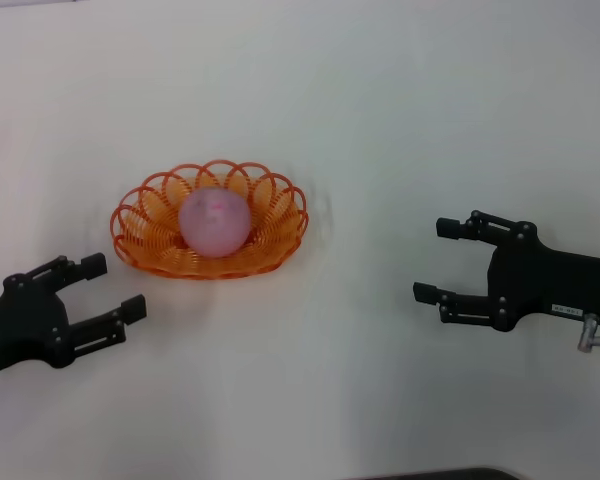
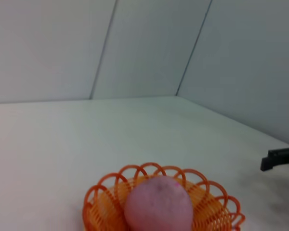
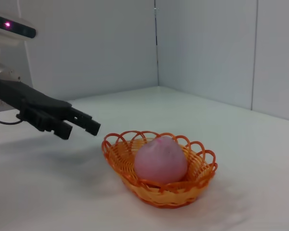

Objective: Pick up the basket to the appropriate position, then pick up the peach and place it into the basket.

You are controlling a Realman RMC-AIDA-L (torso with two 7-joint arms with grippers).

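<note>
Nearest the head camera: my left claw (image 1: 108, 287), low at the near left of the white surface (image 1: 380, 120), fingers spread apart with nothing between them. It sits just near-left of the basket (image 1: 140, 235) but does not touch it; a strip of bare surface shows between the fingertips and the orange rim.

My right claw (image 1: 440, 260) is on the right, well apart from the basket, pointing toward it. Fingers also spread wide, nothing held, nothing touched. It hangs a little over the surface as far as I can judge from the head view; contact with the surface cannot be confirmed.

Basket: left of centre on the surface, upright, resting flat, scalloped rim intact all round. From the right wrist view it sits squarely on the surface, with the left claw reaching toward it from the side and clear of the rim.

Peach (image 1: 215, 222): inside the basket, in the middle of the bowl, rising above the rim. Left wrist view confirms it is seated among the loops, not perched on the edge.

Status, as judged from this layout:
- Basket positioned: appears done.
- Peach into basket: appears done.
- Both claws released and clear of the load.

Remaining: nothing of the task proper that I can see. At most, draw both arms away without brushing the rim, the left one being the closer risk.
</note>
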